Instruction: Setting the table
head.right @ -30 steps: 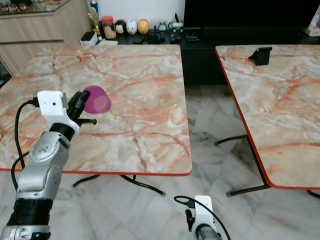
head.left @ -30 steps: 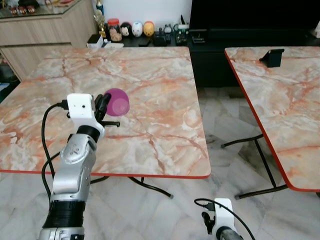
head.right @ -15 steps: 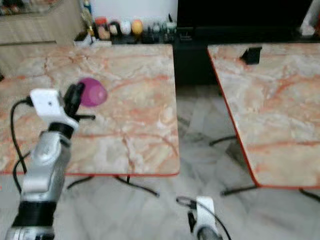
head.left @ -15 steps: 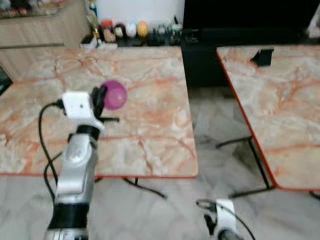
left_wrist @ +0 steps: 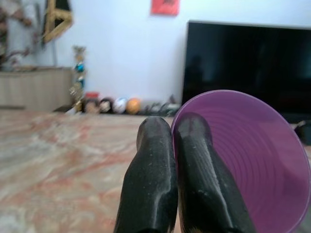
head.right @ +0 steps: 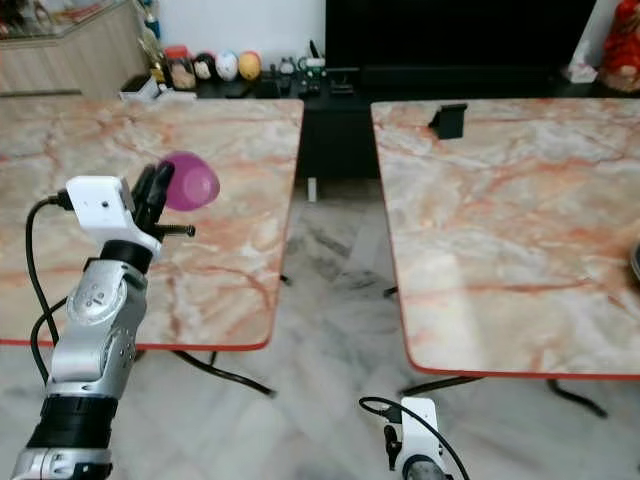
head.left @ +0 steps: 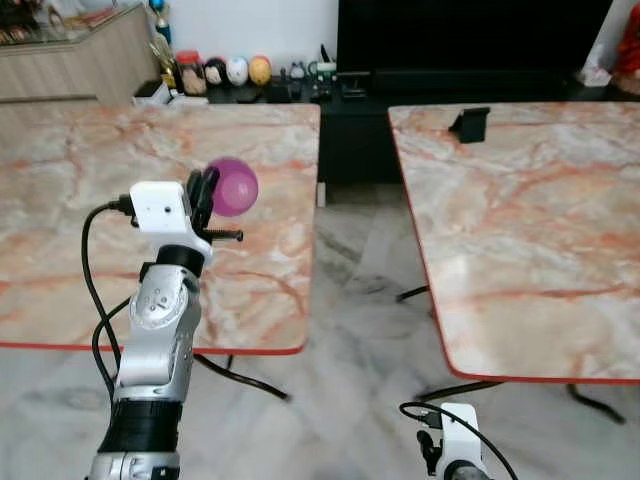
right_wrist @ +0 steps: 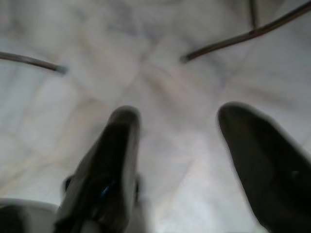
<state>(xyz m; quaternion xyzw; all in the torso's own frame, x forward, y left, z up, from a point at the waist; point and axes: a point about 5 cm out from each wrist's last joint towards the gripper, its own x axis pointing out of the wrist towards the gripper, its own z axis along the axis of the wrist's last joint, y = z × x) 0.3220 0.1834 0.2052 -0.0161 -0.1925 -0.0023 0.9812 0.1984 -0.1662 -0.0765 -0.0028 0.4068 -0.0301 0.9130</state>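
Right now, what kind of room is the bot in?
Probably a home living or dining room: a big dark TV on a low black console, two marble-look folding tables, and a tiled floor.

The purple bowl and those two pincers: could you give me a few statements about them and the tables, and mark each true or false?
1. The left pincer grips the purple bowl by its rim. True.
2. The purple bowl rests flat on the left table. False: it is held up in the air, above that table's right part.
3. The right pincer is shut on a spoon. False: its fingers are spread apart and hold nothing, above the pale floor.
4. A small black stand sits on the right table near its far edge. True.
5. The two tables are pushed together. False: a strip of floor lies between them.
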